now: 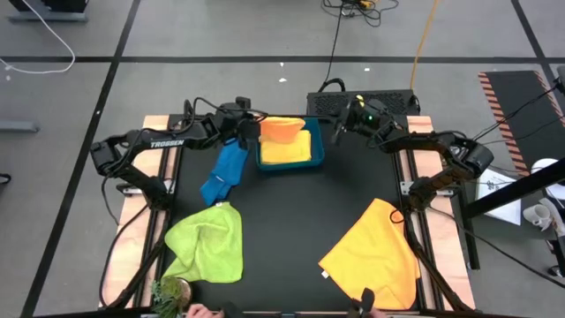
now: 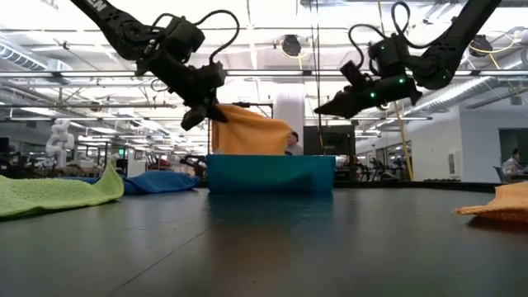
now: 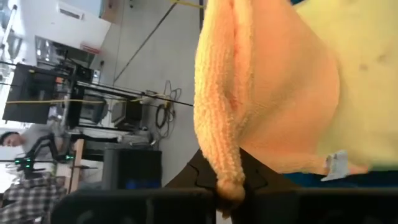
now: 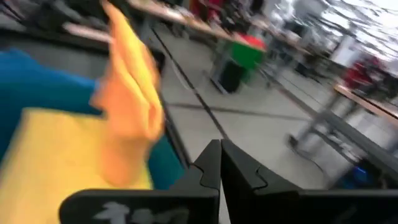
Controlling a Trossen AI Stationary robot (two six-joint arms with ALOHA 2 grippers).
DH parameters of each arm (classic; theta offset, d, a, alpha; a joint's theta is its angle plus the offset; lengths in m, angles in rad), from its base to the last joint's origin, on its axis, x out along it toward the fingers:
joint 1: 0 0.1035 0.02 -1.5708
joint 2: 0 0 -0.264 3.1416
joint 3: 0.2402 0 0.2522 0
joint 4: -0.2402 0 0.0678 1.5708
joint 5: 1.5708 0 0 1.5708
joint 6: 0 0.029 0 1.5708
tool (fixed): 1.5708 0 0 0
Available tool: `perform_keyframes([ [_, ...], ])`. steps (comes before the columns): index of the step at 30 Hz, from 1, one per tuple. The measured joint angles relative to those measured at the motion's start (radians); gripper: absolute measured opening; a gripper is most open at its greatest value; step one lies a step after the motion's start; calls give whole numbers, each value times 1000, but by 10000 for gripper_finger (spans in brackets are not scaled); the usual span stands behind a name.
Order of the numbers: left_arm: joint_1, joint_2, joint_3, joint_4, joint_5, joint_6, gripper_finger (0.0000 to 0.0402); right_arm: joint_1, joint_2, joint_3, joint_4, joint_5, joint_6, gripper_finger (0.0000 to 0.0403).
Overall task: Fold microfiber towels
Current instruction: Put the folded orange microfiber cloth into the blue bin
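Inside teal bin (image 1: 316, 159), yellow towel (image 1: 287, 151); left fingers (image 1: 250, 129) pinching orange towel (image 1: 282, 127); right fingers (image 1: 339, 130) pressed together.

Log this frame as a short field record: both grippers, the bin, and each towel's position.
left gripper: shut on orange towel, lifting it above the bin
right gripper: shut, empty, raised by the bin's right side
teal bin: far centre of table, yellow towel inside
blue towel: crumpled, left of bin
lime green towel: near left
second orange towel: near right
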Motion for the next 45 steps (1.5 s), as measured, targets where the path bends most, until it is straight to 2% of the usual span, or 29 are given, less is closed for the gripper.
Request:
perform_keyframes([
  [3, -2, 0, 0, 3, 9, -1, 6, 9, 3, 8, -26, -95, 24, 16],
  [5, -3, 0, 0, 10, 14, -11, 11, 16, 8, 17, -59, -119, 25, 38],
  [9, -11, 0, 0, 9, 15, -22, 15, 23, 32, 50, -106, -152, 48, 107],
  [15, -37, 0, 0, 10, 15, -27, 12, 25, 141, 128, -111, -243, 164, 214],
  [20, -57, 0, 0, 10, 7, -30, 8, 31, 244, 192, -112, -281, 215, 259],
  [26, -63, 0, 0, 8, 2, -56, 17, 54, 273, 205, -112, -380, 210, 257],
  [33, -63, 0, 1, 1, -12, -75, 9, 77, 246, 206, -165, -432, 180, 243],
  [35, -63, 0, 1, 1, -12, -76, 16, 93, 246, 206, -186, -396, 153, 243],
  [40, -63, 0, 1, 2, -12, -76, 9, 134, 246, 206, -267, -158, 28, 238],
  [42, -63, 0, 1, 2, -12, -76, 7, 146, 246, 206, -271, -90, -6, 223],
  [45, -63, 0, 1, 2, -12, -75, 16, 155, 246, 206, -262, -65, -29, 174],
])
